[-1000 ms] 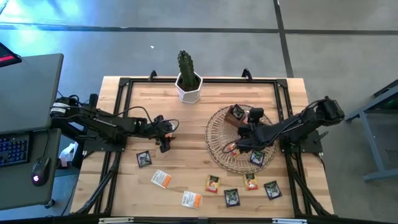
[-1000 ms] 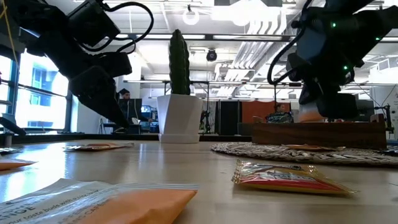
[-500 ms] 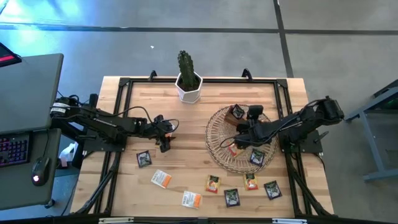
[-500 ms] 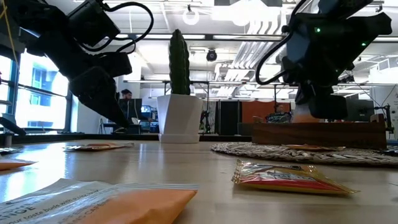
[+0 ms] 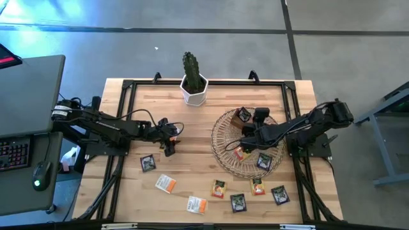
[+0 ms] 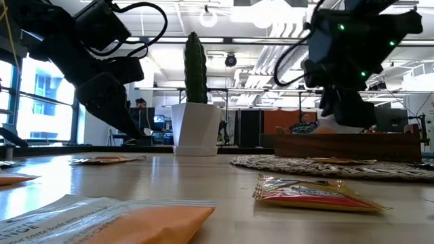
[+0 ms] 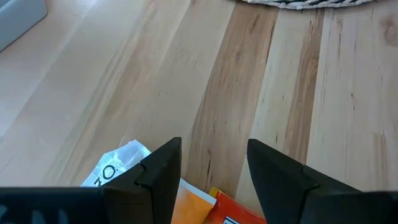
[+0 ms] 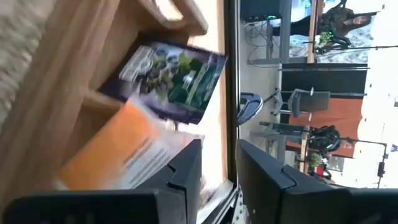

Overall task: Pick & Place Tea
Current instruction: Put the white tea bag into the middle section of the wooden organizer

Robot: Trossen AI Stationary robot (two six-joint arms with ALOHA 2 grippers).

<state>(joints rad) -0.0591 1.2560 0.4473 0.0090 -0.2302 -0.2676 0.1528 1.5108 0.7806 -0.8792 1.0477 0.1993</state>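
Observation:
My right gripper (image 5: 246,137) hangs open over the round wicker tray (image 5: 223,131), at the brown wooden box (image 6: 346,145). In the right wrist view its fingers (image 8: 186,177) point past the box's compartments. A black-and-green tea sachet (image 8: 174,78) lies in one, and a blurred white-and-orange sachet (image 8: 124,152) sits just beyond the fingers. A reddish sachet (image 5: 241,152) lies on the tray. My left gripper (image 7: 214,168) waits open, low over the table's left half, with a white-and-orange sachet (image 7: 118,171) under its fingers. Several more sachets (image 5: 219,188) lie flat along the near edge.
A cactus in a white pot (image 5: 193,83) stands at the far edge, left of the tray. A black sachet (image 5: 264,161) lies on the tray's near rim. Bare wood stretches between the two grippers (image 5: 192,140). A desk with a keyboard (image 5: 13,153) stands left of the table.

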